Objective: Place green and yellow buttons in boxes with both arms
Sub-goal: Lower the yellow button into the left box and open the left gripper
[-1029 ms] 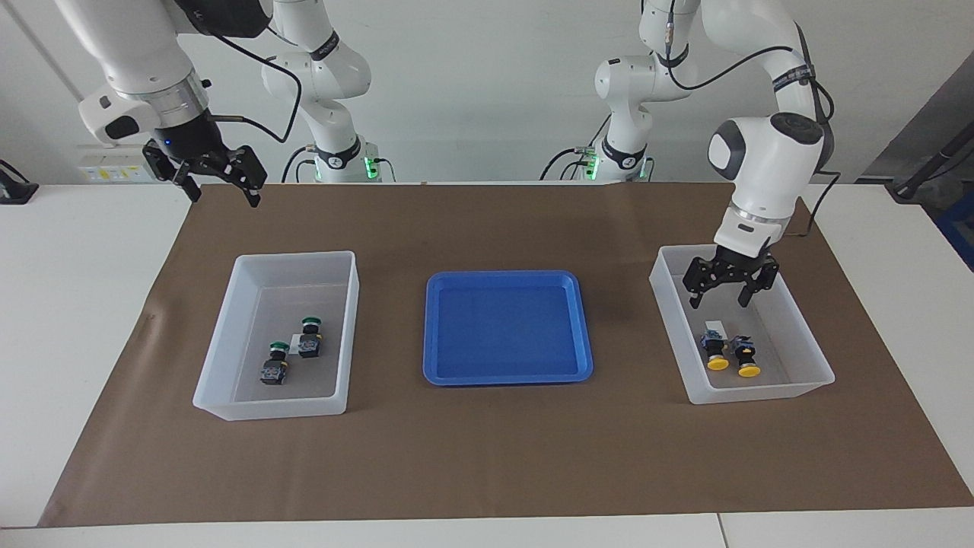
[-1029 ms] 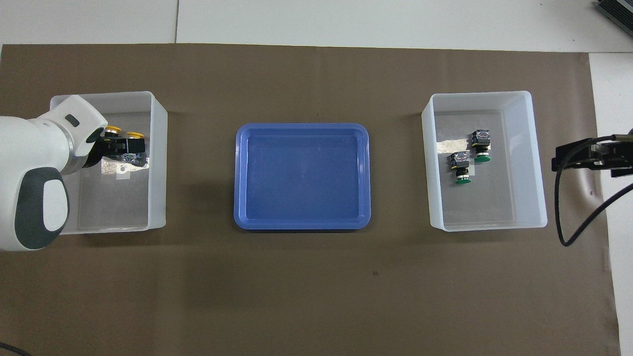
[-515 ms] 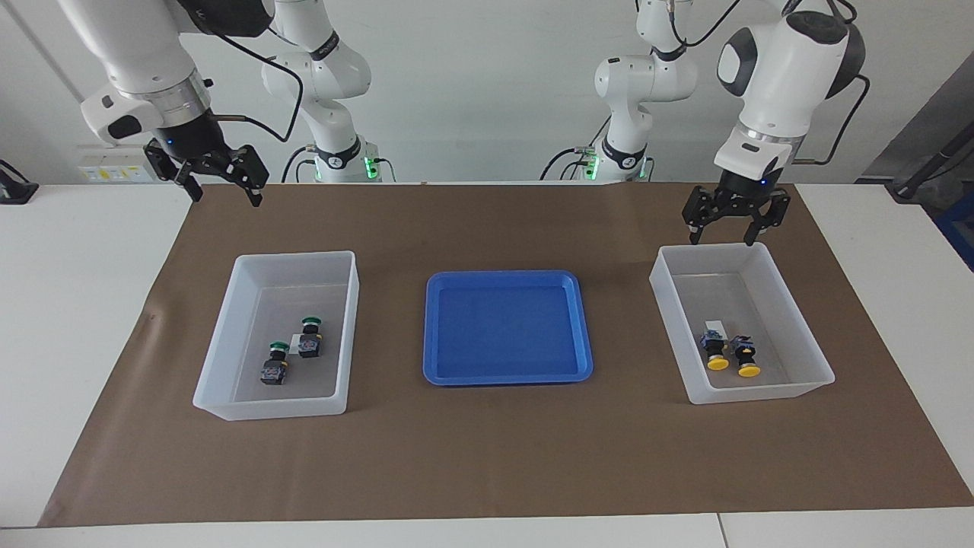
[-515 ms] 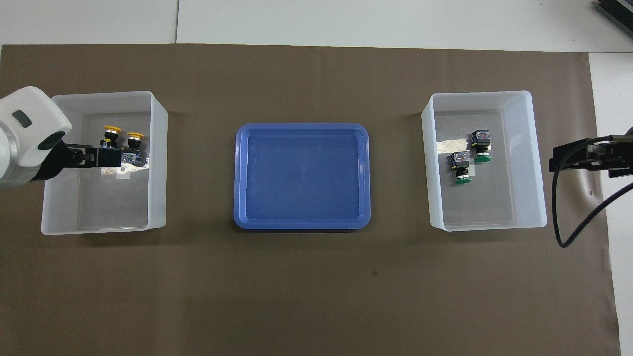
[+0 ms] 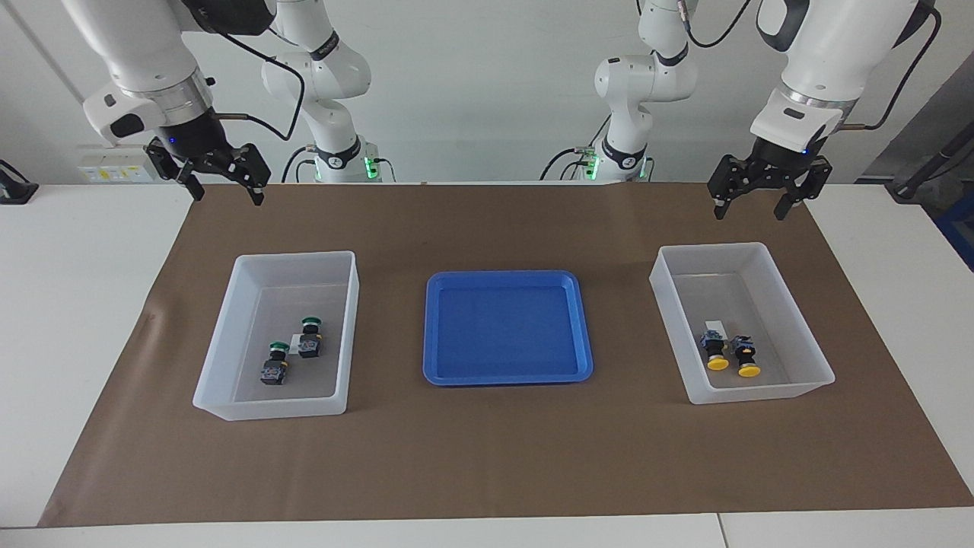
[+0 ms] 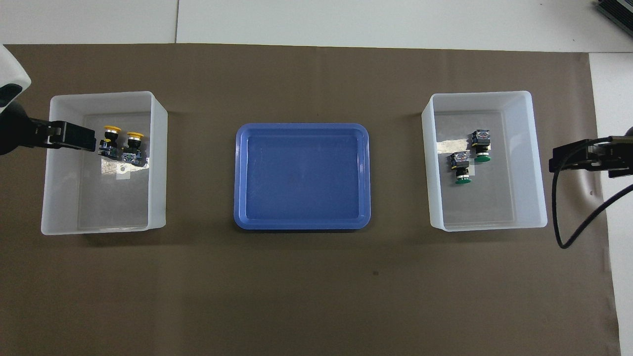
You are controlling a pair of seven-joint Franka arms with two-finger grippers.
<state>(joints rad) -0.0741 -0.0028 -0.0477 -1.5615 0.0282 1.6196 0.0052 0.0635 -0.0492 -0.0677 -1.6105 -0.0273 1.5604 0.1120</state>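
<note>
Two green buttons [image 5: 310, 336] [image 6: 482, 146] lie in the box [image 5: 297, 257] [image 6: 539, 163] toward the right arm's end. Two yellow buttons [image 5: 715, 350] [image 6: 110, 141] lie side by side in the box [image 5: 715, 249] [image 6: 158, 163] toward the left arm's end. High over that box's outer wall hangs my left gripper [image 5: 747, 209] [image 6: 74, 138], open and holding nothing. My right gripper [image 5: 226, 194] [image 6: 588, 158] waits open and bare, raised over the brown mat beside the green buttons' box.
A shallow blue tray [image 5: 506, 373] [image 6: 301, 225] sits on the brown mat [image 5: 487, 457] between the two boxes, with nothing in it. A small white label lies on each box's floor by the buttons. White tabletop borders the mat.
My left gripper has risen out of the yellow buttons' box and drawn back toward its own end, still open. The buttons and the right arm have hardly moved.
</note>
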